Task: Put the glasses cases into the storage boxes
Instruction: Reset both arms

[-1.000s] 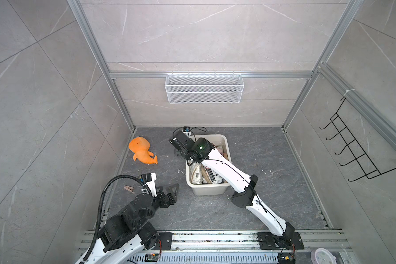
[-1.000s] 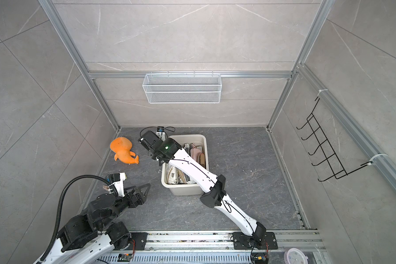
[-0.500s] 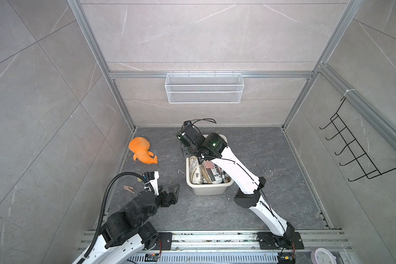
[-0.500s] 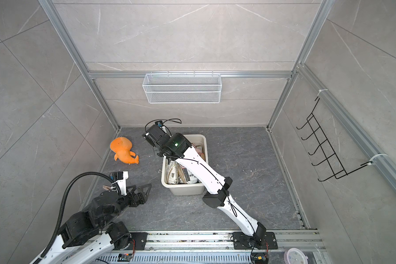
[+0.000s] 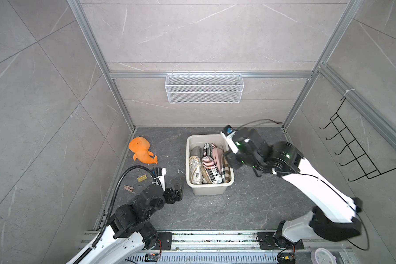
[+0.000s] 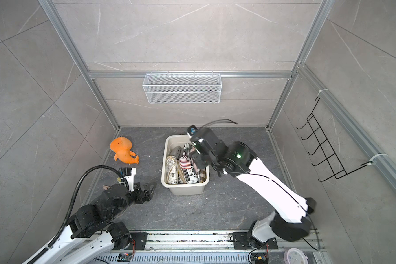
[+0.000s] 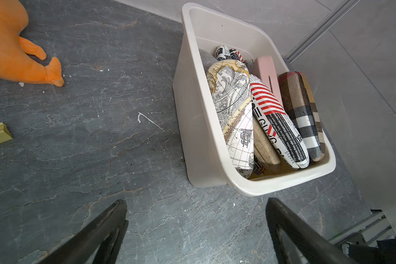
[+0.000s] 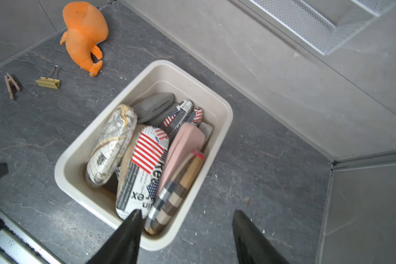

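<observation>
The cream storage box (image 5: pixel 209 190) stands mid-floor and holds several glasses cases: map-print (image 5: pixel 194 168), newspaper-print (image 5: pixel 212 170), plaid (image 5: pixel 225 172), pink (image 5: pixel 217 155) and grey (image 5: pixel 194 150). My right gripper (image 8: pixel 187 211) hangs open and empty above the box's right rim (image 8: pixel 192 201), one finger over the plaid case (image 8: pixel 174 192), the other over bare floor. In a top view the right gripper (image 5: pixel 229 160) sticks out from its wrist toward the box. My left gripper (image 7: pixel 196 202) is open and empty, well above the floor at the box's front left (image 5: pixel 178 188).
An orange plush toy (image 5: pixel 142 153) lies by the left wall, with a gold binder clip (image 5: pixel 141 178) and a clothespin (image 5: pixel 129 189) nearer the left arm. A white wire basket (image 5: pixel 204 91) hangs on the back wall and a black hook rack (image 5: pixel 352 155) on the right wall.
My right arm has swung from the box's far left corner across to its right side, and its jaws have spread wider. The left arm has barely shifted.
</observation>
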{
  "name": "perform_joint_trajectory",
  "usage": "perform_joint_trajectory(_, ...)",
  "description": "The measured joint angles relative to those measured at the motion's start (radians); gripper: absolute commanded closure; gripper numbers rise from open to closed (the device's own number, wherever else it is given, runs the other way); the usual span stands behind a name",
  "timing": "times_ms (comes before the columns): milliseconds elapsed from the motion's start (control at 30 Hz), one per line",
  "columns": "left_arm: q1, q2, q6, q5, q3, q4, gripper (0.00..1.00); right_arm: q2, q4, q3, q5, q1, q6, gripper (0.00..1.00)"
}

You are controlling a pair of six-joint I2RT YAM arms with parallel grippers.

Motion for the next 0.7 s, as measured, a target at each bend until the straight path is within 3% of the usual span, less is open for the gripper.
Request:
perform_joint_trajectory(33, 0.0, 0.013, 0.008, -0.006, 0.016, -0.004, 0.0, -0.072, 0.044, -0.095, -0.008, -0.029, 0.008, 0.25)
perform_joint_trajectory(67, 0.0, 0.032, 0.017, -0.023, 0.043, -0.013, 0.0, -0.153, 0.098, -0.206, -0.017, -0.063, 0.02, 0.01)
perform_joint_trajectory(233, 0.0, 0.119, 0.041, -0.136, 0.173, -0.09, 0.0, -0.341, 0.208, -0.499, 0.049, -0.101, 0.067, 0.0)
perform_joint_trajectory(333, 0.0, 0.166, 0.042, -0.234, 0.206, -0.123, 0.0, -0.305, 0.217, -0.521, 0.108, -0.127, 0.09, 0.0)
perform_joint_trajectory(433, 0.0, 0.178, 0.048, -0.361, 0.179, -0.126, 0.0, -0.261, 0.293, -0.568, 0.037, -0.236, 0.098, 0.0)
perform_joint_trajectory(600, 0.023, 0.08, 0.25, -0.541, -0.072, 0.13, 0.0, -0.328, 0.481, -0.779, -0.13, -0.495, 0.076, 0.0)
perform_joint_trajectory(700, 0.132, 0.02, 0.446, -0.538, -0.28, 0.407, 0.0, -0.354, 0.629, -0.901, -0.263, -0.665, 0.054, 0.0)
